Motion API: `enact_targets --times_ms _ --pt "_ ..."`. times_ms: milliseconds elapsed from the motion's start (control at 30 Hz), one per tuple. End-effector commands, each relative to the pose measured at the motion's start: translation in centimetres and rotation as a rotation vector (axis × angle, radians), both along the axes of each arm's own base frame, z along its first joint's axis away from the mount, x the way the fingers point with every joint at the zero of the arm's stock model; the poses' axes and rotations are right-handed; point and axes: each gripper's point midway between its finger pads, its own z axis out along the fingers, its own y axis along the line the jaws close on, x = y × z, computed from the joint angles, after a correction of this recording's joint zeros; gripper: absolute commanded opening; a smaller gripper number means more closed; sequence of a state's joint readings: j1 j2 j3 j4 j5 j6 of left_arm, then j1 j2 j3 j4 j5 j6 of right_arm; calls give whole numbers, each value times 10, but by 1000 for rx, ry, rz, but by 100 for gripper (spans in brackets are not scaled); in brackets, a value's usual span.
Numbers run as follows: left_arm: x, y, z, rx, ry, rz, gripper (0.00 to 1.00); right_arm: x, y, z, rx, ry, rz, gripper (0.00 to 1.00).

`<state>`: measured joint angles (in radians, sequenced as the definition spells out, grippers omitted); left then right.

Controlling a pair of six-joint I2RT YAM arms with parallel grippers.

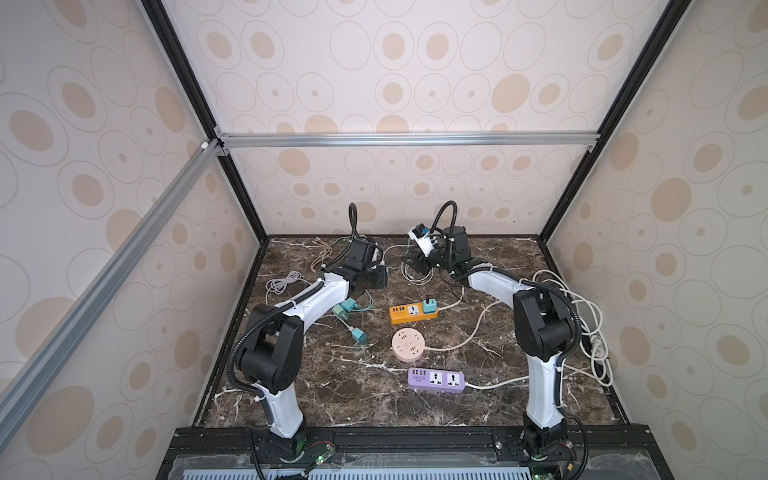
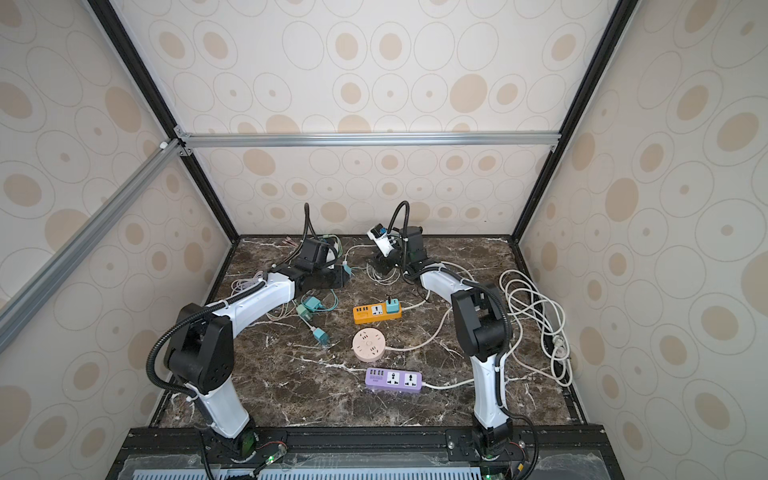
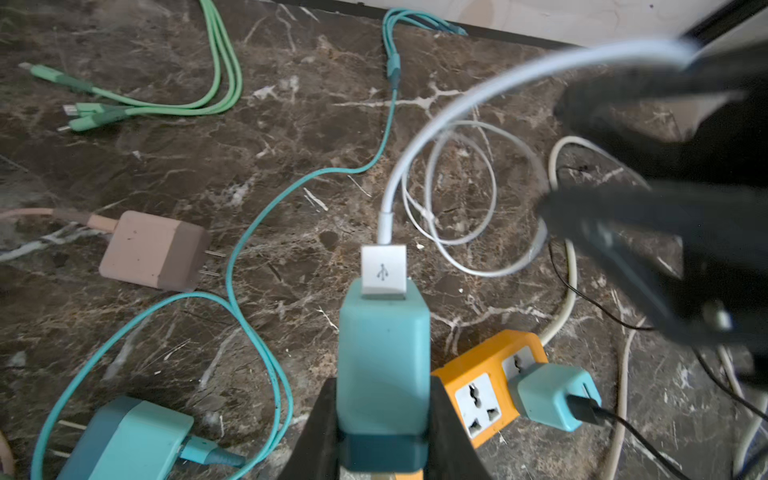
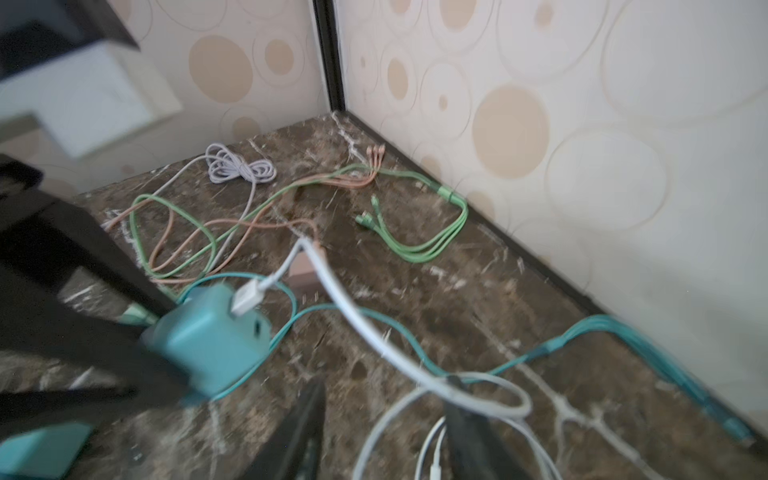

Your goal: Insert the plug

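The USB plug (image 3: 383, 270) is a small white square shell with a grey USB trident printed on its face. Its shell meets the end face of a teal charger block (image 3: 384, 357), where it is seated. The right wrist view, though blurred, shows a dark slot beside it on the same face. The charger has rounded edges and a darker teal base, and it is held off the table (image 3: 291, 145) toward the back, behind the orange power strip (image 3: 486, 386). The left gripper (image 3: 382, 386) has the charger clamped by its two flat sides, one black finger pressed to each. A white cable (image 3: 457, 104) leaves the plug, arcs up and across to the right gripper (image 4: 385, 382), and ends in loose coils on the marble. That gripper's jaws stand apart with a clear gap between them. The cable lies across the tip of one finger (image 4: 465, 415) and is not pinched. On the orange strip, a second teal charger (image 3: 552, 395) sits in the end socket with a black lead in it. A teal cable (image 3: 257, 224) loops over the table to a third teal charger (image 3: 129, 440) lying flat, with a pink charger (image 3: 153, 249) near it. Green cables (image 3: 216, 83) lie by the back wall. Nearer the front are a round pink socket (image 1: 408, 344) and a purple strip (image 1: 436, 379).
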<state>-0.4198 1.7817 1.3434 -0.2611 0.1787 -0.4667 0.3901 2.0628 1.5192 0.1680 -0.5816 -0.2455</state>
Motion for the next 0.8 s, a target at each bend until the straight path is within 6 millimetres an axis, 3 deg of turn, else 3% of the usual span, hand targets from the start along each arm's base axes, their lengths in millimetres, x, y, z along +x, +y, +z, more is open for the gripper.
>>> enact_targets --times_ms 0,100,200,400,633,767 --pt "18 -2 38 -83 -95 31 0 -40 -15 10 -37 52 141 62" --pt "18 6 31 -69 -79 46 0 -57 -30 6 -97 82 161 72" --pt "15 12 29 -58 -73 53 0 -66 -42 8 -168 70 147 100" --pt "8 18 32 -24 -74 37 0 -76 -49 30 -157 63 107 100" --pt "-4 7 39 9 -96 -119 0 -110 -26 62 19 141 217 95" --pt "-8 6 36 54 -92 -180 0 -135 -11 71 75 177 334 84"
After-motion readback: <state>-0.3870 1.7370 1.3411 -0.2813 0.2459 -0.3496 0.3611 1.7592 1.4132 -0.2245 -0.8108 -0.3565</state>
